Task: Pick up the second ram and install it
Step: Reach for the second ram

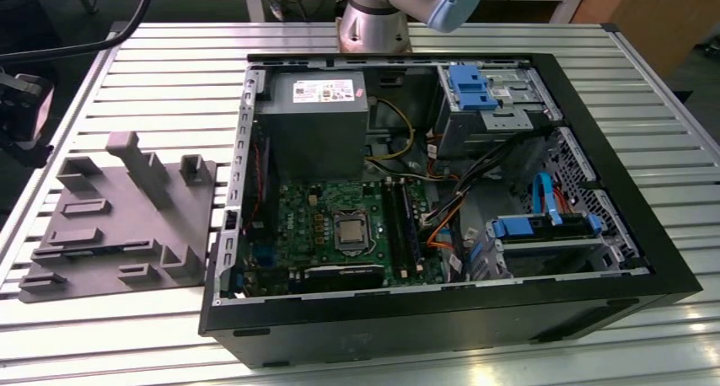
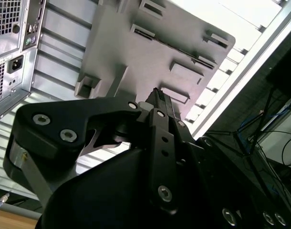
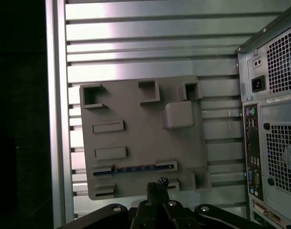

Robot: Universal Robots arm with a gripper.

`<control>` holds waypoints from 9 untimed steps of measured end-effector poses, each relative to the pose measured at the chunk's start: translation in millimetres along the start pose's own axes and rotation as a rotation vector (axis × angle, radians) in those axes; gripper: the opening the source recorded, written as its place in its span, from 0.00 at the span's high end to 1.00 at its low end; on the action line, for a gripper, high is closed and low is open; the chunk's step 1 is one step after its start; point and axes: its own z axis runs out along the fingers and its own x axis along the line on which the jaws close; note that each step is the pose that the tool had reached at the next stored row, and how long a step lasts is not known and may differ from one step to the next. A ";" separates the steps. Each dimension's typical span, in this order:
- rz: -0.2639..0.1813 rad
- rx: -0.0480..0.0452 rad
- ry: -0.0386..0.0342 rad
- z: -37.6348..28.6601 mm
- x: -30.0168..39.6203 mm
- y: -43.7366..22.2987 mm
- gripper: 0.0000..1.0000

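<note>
A ram stick (image 3: 134, 169), thin with a row of blue marks, lies in a long slot of the grey holder plate (image 3: 136, 109) on the slatted table. In the first wrist view my gripper (image 3: 157, 183) hangs above the plate's edge close to that stick, not touching it. Its black fingertips (image 2: 157, 95) are pressed together with nothing between them. In the exterior view the holder plate (image 1: 124, 226) sits on the exterior view's left of the open computer case (image 1: 450, 327). The motherboard's ram slots (image 1: 403, 226) run beside the processor.
The case's rear panel with ports and a power socket (image 3: 257, 85) stands close beside the plate. One upright post rises from the plate. The table's edge rail (image 3: 57, 119) runs past the plate. Cables and blue drive bays (image 1: 473, 87) fill the case.
</note>
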 end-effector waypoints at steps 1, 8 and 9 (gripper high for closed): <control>0.000 0.0000 0.0000 0.4 0.1 -0.3 0.89; 0.000 0.0001 0.0001 2.8 0.6 -1.8 0.89; 0.000 0.0000 0.0000 3.3 0.7 -2.0 0.89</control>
